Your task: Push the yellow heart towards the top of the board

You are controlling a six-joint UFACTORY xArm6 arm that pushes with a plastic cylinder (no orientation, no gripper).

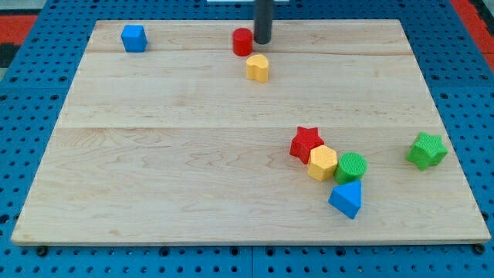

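Tip (262, 42) near counter (154, 154) top edge, just right of red cylinder (242, 42), touching or nearly so. Yellow heart (258, 68) just below both, apart from tip. No gripper on arm, only rod. Blue cube (133, 38) at top left. Lower right cluster: red star (306, 143), yellow hexagon (323, 163), green cylinder (350, 167), blue triangle (346, 199). Green star (427, 150) far right, apart.

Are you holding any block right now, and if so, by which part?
Nothing is held. My tip stands just right of the red block, above the yellow heart.
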